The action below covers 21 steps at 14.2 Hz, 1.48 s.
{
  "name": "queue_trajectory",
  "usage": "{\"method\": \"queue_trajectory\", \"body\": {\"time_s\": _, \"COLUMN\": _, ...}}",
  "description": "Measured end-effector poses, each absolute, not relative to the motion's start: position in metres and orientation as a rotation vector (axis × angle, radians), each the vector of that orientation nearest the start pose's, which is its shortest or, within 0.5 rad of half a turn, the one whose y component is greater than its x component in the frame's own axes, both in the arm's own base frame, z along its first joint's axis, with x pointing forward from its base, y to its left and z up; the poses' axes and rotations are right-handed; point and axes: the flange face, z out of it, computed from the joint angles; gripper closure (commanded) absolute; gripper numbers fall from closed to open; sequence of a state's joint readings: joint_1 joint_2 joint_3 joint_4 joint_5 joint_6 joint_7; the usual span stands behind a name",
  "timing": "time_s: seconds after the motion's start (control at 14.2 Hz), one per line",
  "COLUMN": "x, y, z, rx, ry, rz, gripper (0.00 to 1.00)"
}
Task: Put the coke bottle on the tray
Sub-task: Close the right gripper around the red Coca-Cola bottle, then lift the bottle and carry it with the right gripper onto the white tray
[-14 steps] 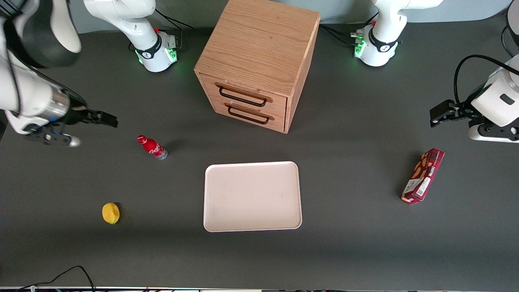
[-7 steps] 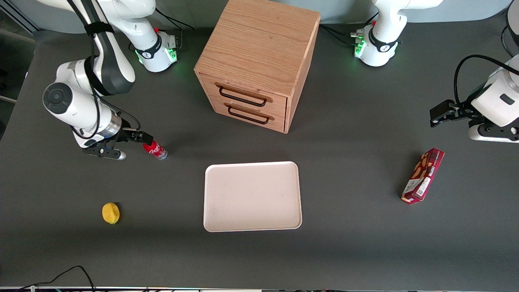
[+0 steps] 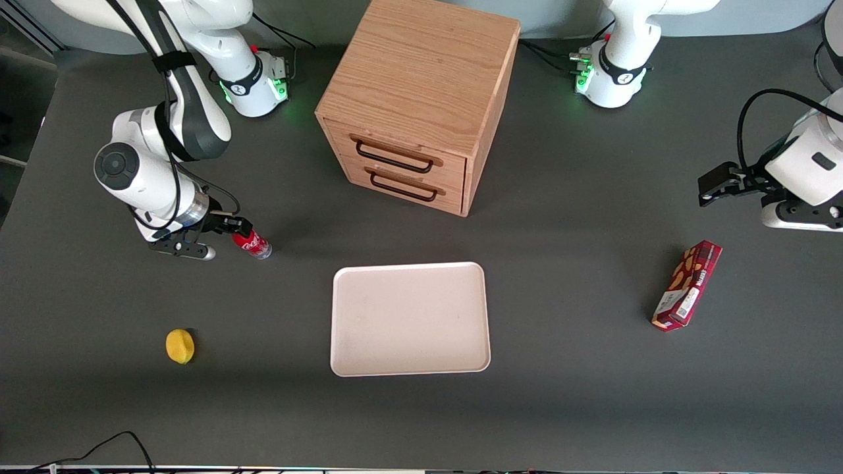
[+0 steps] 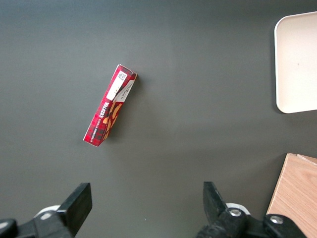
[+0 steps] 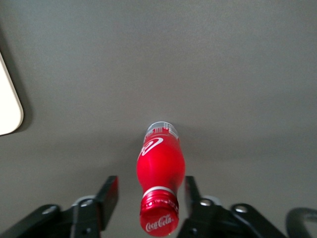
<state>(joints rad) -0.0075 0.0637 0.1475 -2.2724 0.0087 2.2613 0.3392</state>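
The coke bottle (image 3: 254, 245) is small and red with a white script logo and a clear base. It is on the dark table toward the working arm's end, apart from the tray. My right gripper (image 3: 236, 226) is at its cap end. In the right wrist view the gripper (image 5: 151, 196) is open, with one finger (image 5: 110, 194) on each side of the bottle's (image 5: 161, 161) neck and red cap. The pale pinkish tray (image 3: 408, 319) lies empty nearer the front camera than the cabinet. A corner of the tray shows in the right wrist view (image 5: 7, 109).
A wooden two-drawer cabinet (image 3: 421, 99) stands at the table's back middle, both drawers shut. A yellow lemon (image 3: 180, 346) lies nearer the front camera than the bottle. A red-brown snack box (image 3: 687, 284) lies toward the parked arm's end and also shows in the left wrist view (image 4: 109, 110).
My right arm swung in from the table's edge and came down to the bottle. The open fingers now straddle its cap end. The bottle has not moved.
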Motion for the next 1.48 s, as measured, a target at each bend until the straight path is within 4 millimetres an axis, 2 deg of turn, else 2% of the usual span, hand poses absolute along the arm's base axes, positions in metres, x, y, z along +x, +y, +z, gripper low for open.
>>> {"method": "queue_trajectory", "body": {"time_s": 0.35, "x": 0.508, "y": 0.072, "z": 0.325, "rx": -3.139, "ry": 0.308, "rz": 0.140, "gripper": 1.00}}
{"method": "queue_trajectory", "body": {"time_s": 0.49, "x": 0.512, "y": 0.072, "z": 0.343, "rx": -3.154, "ry": 0.294, "rz": 0.181, "gripper": 1.00}}
{"method": "queue_trajectory", "body": {"time_s": 0.63, "x": 0.526, "y": 0.073, "z": 0.394, "rx": -3.165, "ry": 0.264, "rz": 0.219, "gripper": 1.00}}
{"method": "queue_trajectory", "body": {"time_s": 0.92, "x": 0.558, "y": 0.075, "z": 0.533, "rx": -3.161, "ry": 0.256, "rz": 0.183, "gripper": 1.00}}
{"method": "queue_trajectory", "body": {"time_s": 1.06, "x": 0.580, "y": 0.087, "z": 0.574, "rx": -3.148, "ry": 0.270, "rz": 0.211, "gripper": 1.00}}
{"method": "queue_trajectory", "body": {"time_s": 1.13, "x": 0.596, "y": 0.099, "z": 0.581, "rx": -3.136, "ry": 0.307, "rz": 0.226, "gripper": 1.00}}
{"method": "queue_trajectory", "body": {"time_s": 1.27, "x": 0.631, "y": 0.136, "z": 0.573, "rx": -3.089, "ry": 0.397, "rz": 0.222, "gripper": 1.00}}
{"method": "queue_trajectory", "body": {"time_s": 1.48, "x": 0.673, "y": 0.192, "z": 0.528, "rx": -2.998, "ry": 0.595, "rz": 0.213, "gripper": 1.00}}
